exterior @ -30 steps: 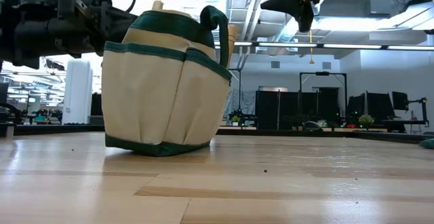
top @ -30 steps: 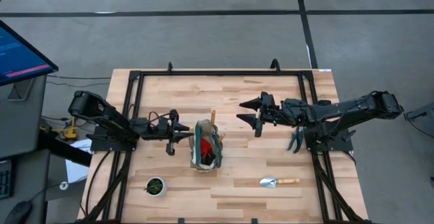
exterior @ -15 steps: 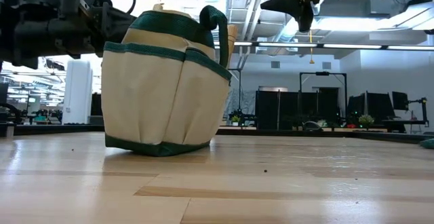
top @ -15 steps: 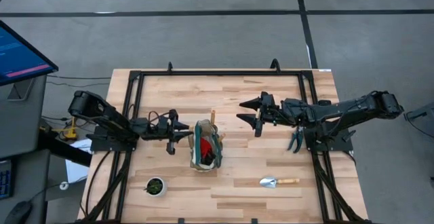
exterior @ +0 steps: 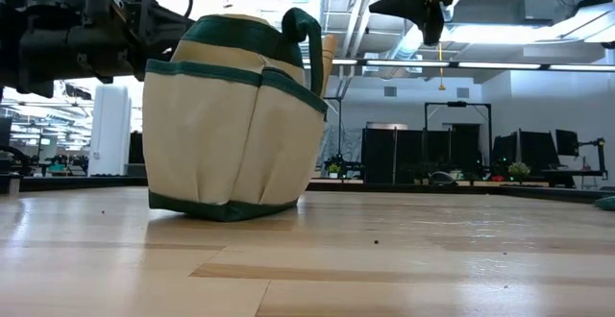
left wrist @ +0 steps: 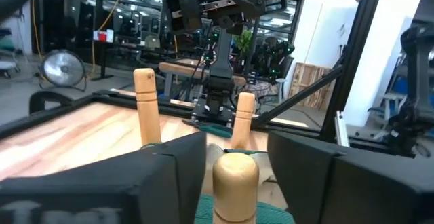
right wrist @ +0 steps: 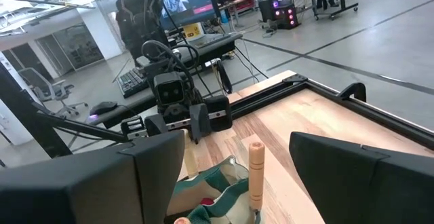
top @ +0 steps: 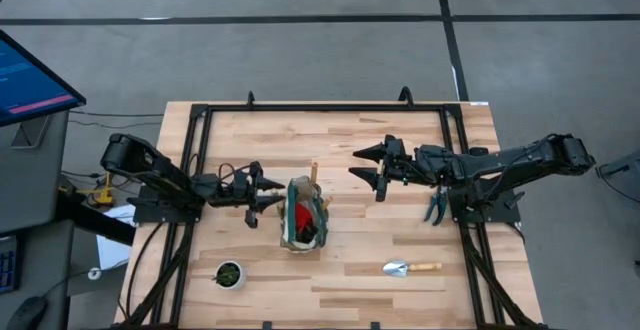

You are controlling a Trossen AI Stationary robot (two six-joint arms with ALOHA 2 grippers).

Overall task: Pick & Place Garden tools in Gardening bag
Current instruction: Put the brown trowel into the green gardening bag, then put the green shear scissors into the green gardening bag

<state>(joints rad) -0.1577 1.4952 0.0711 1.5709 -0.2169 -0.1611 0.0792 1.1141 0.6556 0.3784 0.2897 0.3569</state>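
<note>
Left wrist view: left gripper [left wrist: 234, 176] fingers spread apart, a rounded wooden handle [left wrist: 235, 176] standing upright in the gap between them, not pinched. Reads as a release — tool head down in the gardening bag [top: 303, 225], handle sticking up so the bag holds it and the claw can back off. Can't tell from this angle whether either finger grazes the handle.

Just past that handle, two more wooden handles [left wrist: 145, 105] poke up out of the bag, so several garden tools are already stowed upright. High view shows the left gripper [top: 262, 196] right against the bag's near side, with something red [top: 303, 217] inside the bag mouth.

Beyond the bag, across the table: right gripper [top: 380, 170] hovering above the boards, jaws wide, holding nothing. Its wrist cam looks down at the bag [right wrist: 217, 183] and a handle [right wrist: 255, 173], well apart from both. Looks parked so it stays out of the left arm's drop.

Farther out from the left claw: one trowel [top: 410, 267] flat on the table, on the right arm's side, well apart from the bag. That's probably the next pick, and the right arm's reach suits it. Dark green item [top: 436, 208] lies by the right arm's base; can't tell what it is. Small pot [top: 229, 274] sits near the left arm, not part of the job.
</note>
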